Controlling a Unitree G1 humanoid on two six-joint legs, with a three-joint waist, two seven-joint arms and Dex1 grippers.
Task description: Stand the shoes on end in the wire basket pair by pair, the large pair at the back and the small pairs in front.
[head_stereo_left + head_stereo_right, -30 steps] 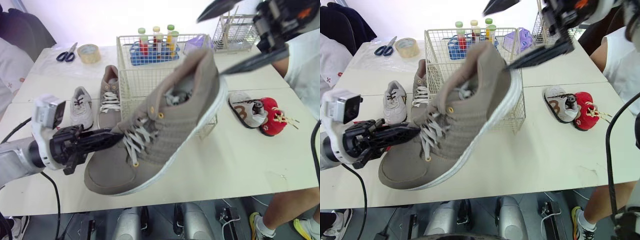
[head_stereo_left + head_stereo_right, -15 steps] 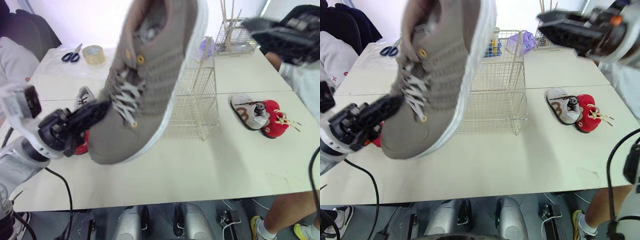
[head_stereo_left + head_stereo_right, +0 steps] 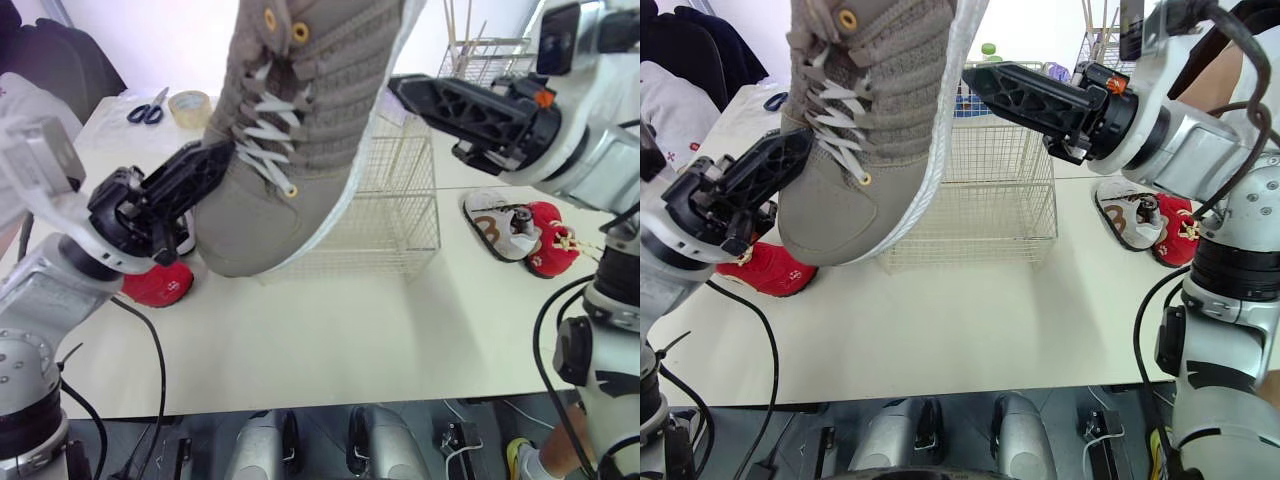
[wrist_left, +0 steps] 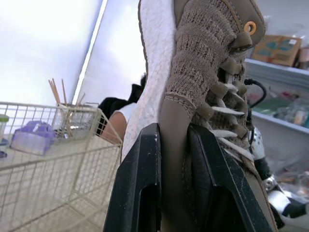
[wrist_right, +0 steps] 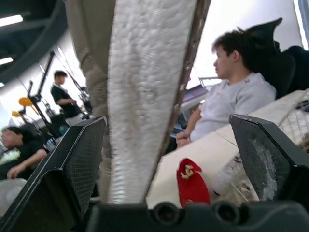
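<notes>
- my left gripper [image 4: 174, 129] clamps the big taupe knit shoe [image 3: 300, 130] aloft by the white wire basket [image 3: 990, 200]; my right gripper [image 5: 168, 123] gapes wide.
- i judge no pair is stowed yet.

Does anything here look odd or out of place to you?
Yes: the big grey-brown shoe hangs in mid-air, toe down, above the table, pinched at its laced upper by the left gripper alone. The right gripper stands open on either side of it without clamping. Nothing looks spilled or broken.
</notes>
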